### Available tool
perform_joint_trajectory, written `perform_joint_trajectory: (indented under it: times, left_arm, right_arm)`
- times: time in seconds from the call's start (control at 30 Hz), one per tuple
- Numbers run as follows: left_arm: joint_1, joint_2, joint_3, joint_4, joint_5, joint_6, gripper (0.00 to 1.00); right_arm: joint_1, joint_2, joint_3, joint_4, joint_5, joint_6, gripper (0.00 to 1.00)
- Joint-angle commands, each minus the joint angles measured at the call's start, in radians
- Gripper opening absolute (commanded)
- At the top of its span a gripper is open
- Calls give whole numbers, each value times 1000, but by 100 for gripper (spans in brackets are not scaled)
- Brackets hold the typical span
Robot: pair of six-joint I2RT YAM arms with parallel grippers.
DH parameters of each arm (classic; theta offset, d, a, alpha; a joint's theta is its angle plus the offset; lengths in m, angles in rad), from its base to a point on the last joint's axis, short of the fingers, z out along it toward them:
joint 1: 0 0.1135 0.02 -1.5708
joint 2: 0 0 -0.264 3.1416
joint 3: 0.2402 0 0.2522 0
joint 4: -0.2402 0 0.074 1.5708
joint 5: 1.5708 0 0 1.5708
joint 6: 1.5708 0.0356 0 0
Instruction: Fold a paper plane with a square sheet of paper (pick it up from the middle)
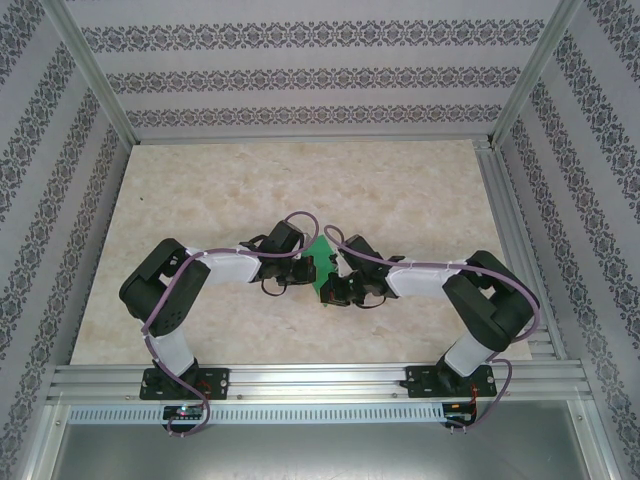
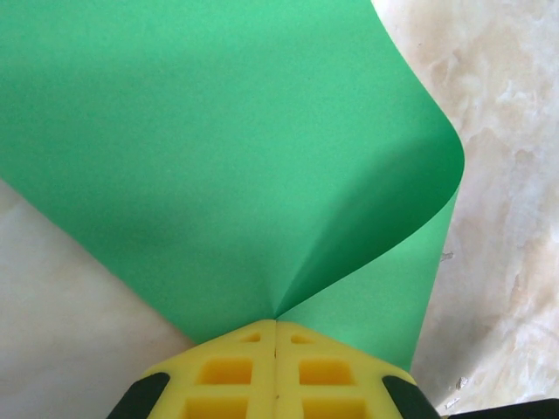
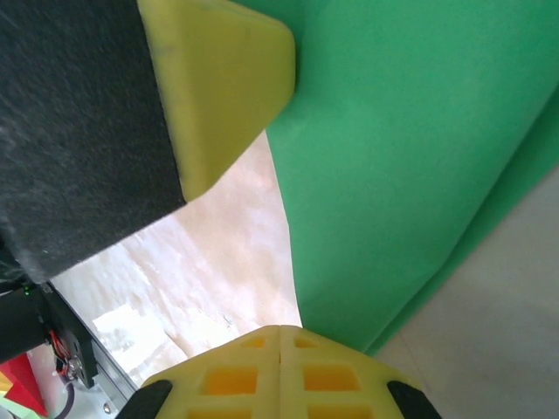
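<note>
Green paper [image 2: 218, 148] in clamped L hand [image 2: 276, 325]

One green sheet of paper [image 1: 320, 256], two robot arms [image 1: 195, 275] [image 1: 455, 285], one marble table [image 1: 300, 180].

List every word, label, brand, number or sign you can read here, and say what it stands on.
No readable text.
The paper is plain green.
The left pincer and right pincer are unmarked yellow.
The wallpaper has only a floral pattern.
</note>
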Motion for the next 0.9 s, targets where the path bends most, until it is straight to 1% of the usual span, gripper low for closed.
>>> perform_joint_trajectory:
  times: [0.0, 0.1, 0.17, 0.27, 0.37, 0.47, 0.6, 0.87]
  left_arm:
    - [-12, 55, -8, -72, -67, 6, 3]
    - [-12, 54, -9, -72, -67, 7, 3]
    - [-12, 53, -10, -74, -67, 7, 3]
    - [-12, 48, -10, -76, -70, 9, 3]
    - [-13, 42, -12, -76, -70, 10, 3]
    - [-12, 42, -8, -76, -72, 13, 3]
    - [-12, 42, -5, -71, -69, 14, 3]
    - [-12, 33, 1, -63, -58, 25, 3]
  right_arm:
    - [12, 35, -20, -21, 6, -23, 0]
    - [9, 71, -16, -45, 39, -22, 0]
    - [6, 69, -9, -46, 36, -21, 0]
    - [6, -16, 2, -23, 21, -21, 0]
    - [-10, -117, 14, -22, 36, -27, 0]
    - [-43, -161, 12, -22, 61, -41, 0]
    - [-85, -118, 24, -24, 75, -79, 0]
    - [-95, 54, 144, -46, 74, -158, 0]
